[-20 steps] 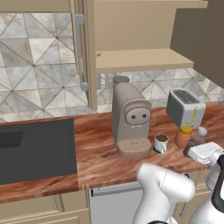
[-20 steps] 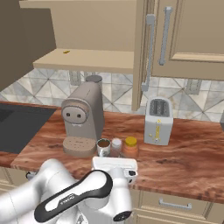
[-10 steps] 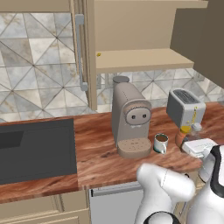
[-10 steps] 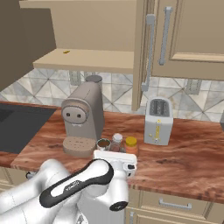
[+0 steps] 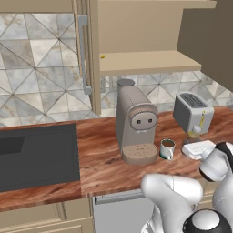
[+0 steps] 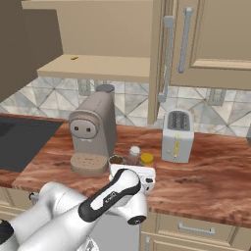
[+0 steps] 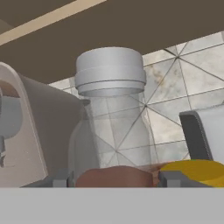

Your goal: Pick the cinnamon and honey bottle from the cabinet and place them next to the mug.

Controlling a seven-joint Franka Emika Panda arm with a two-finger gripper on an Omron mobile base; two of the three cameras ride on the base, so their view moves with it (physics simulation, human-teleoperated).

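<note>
Placement step — cinnamon beside mug

The hand (image 7: 112, 183) stood closed around the slim clear grey-capped cinnamon shaker (image 7: 111, 109) just above the surface — lowering seemed next.

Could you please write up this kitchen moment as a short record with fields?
cinnamon: shaker upright in the pincer, above the counter, right of the mug
honey bottle: yellow-lidded jar beside the cinnamon, left of the toaster
cabinet: door open, shelf bare apart from a small yellow spot
pincer: closed on the cinnamon, holding it
coffee machine: left of the mug
</note>
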